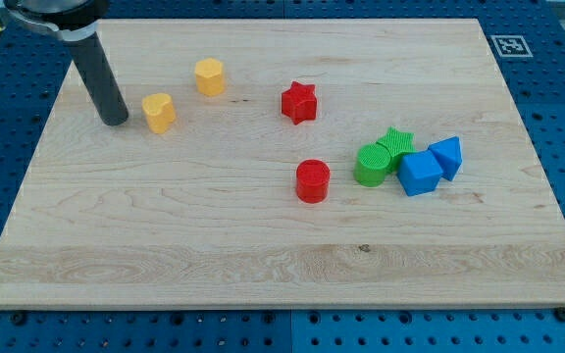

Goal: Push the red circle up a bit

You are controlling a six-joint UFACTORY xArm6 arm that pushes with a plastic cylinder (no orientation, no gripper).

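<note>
Red circle [313, 181]: small rigid cylinder, judged light and easily slid; best contacted centrally on its lower side. My tip [116, 121], a bare rod holding nothing, is parked well apart beside a yellow block [160, 112].

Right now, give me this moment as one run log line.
task: push red circle up | my tip: far left, beside yellow block, not touching | red circle: mid-board, untouched | red star: above it

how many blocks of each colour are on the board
yellow: 2, yellow block and yellow hexagon
red: 2, red star and red circle
green: 2, green circle and green star
blue: 2, blue cube and blue triangle
total: 8
</note>
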